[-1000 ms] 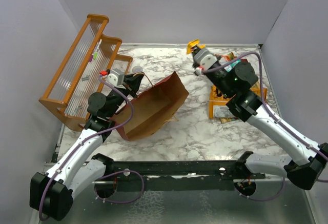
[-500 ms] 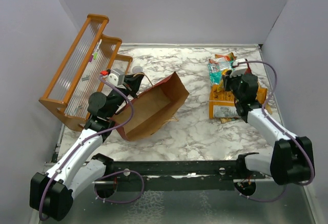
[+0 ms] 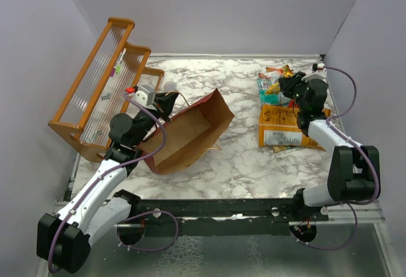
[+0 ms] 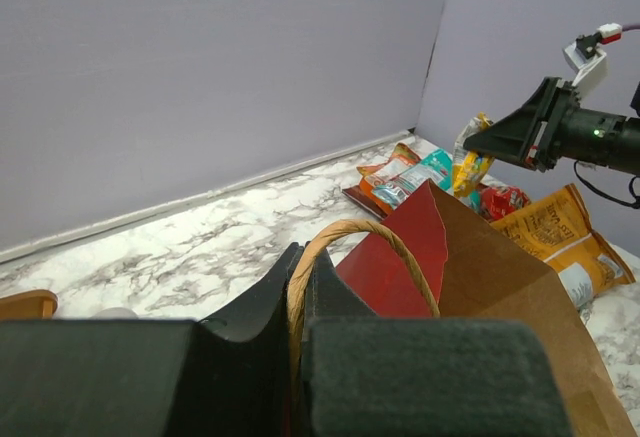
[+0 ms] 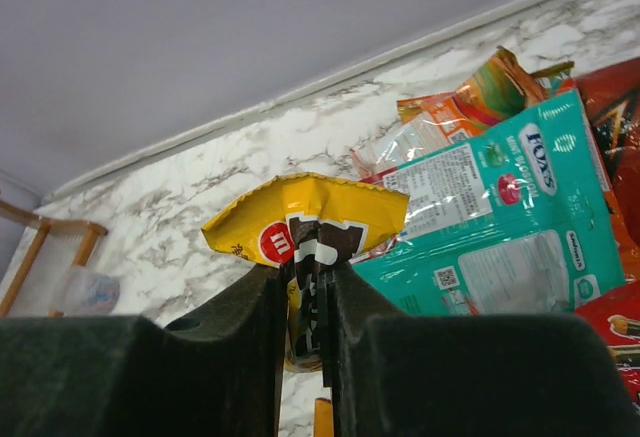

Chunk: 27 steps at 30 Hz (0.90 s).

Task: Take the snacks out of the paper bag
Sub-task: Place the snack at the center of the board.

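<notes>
1. Top external view: the right hand [image 3: 277, 89] is now drawn back from the far middle of the surface [image 3: 241, 156] to the far right corner, and the arm is folded in along the right edge.
2. A yellow packet [image 5: 305, 219] is pinched around its middle in that closed hand and is hung over the teal packet [image 5: 500, 217]. It is not yet released.
3. This packet is judged as good as delivered, with only the drop onto the pile left.
4. The left hand [image 4: 300, 277] is clamped shut on the twine handle [image 4: 350, 247] at the rim, unchanged over the last second. The paper bag [image 3: 187, 134] is thereby kept tilted with its mouth open.
5. Only brown lining is seen inside the bag and no packet is visible. The deepest corner is shaded, so emptiness is likely but not certain.
6. The removed snacks are heaped at the far right, well apart from the bag: the teal packet, an orange packet [image 5: 480, 92], a small red packet [image 4: 503, 200] and a large orange-yellow chip bag [image 3: 285, 128].
7. An orange wooden rack [image 3: 101, 93] is stood at the left. The small bits on it cannot be identified.
</notes>
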Each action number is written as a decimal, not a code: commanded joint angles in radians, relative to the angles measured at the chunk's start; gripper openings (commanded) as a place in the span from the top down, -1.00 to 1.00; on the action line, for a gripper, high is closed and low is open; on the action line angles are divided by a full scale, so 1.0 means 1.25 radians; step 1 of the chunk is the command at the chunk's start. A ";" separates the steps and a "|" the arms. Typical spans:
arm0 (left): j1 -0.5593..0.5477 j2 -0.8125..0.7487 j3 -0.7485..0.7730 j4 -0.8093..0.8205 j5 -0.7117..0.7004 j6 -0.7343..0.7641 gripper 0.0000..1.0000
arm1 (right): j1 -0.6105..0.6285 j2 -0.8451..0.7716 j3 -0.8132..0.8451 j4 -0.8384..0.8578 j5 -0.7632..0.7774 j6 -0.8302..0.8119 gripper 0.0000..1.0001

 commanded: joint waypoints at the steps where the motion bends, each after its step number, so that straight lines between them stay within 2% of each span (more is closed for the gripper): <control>1: -0.002 -0.013 0.003 0.014 -0.011 -0.005 1.00 | -0.024 0.069 0.032 0.011 0.054 0.102 0.62; 4: -0.004 -0.003 -0.001 0.046 -0.043 -0.051 1.00 | -0.033 0.081 0.015 0.011 0.063 0.093 0.58; 8: -0.005 0.061 0.038 0.081 -0.104 -0.193 1.00 | -0.048 0.080 -0.006 -0.004 0.091 0.070 0.53; 10: -0.007 0.101 0.073 0.094 -0.088 -0.243 1.00 | -0.056 0.077 -0.010 -0.008 0.096 0.052 0.51; 15: -0.007 0.139 0.152 0.109 -0.072 -0.267 1.00 | -0.068 0.073 -0.014 -0.012 0.092 0.026 0.39; 20: -0.007 0.140 0.171 0.001 -0.166 -0.232 1.00 | -0.073 0.072 -0.007 -0.023 0.106 -0.006 0.32; 24: -0.003 0.135 0.154 -0.132 -0.293 -0.216 1.00 | -0.074 0.043 0.017 -0.073 0.125 -0.072 0.09; 27: 0.007 0.128 0.152 -0.180 -0.320 -0.198 0.99 | -0.073 0.015 0.065 -0.139 0.093 -0.125 -0.09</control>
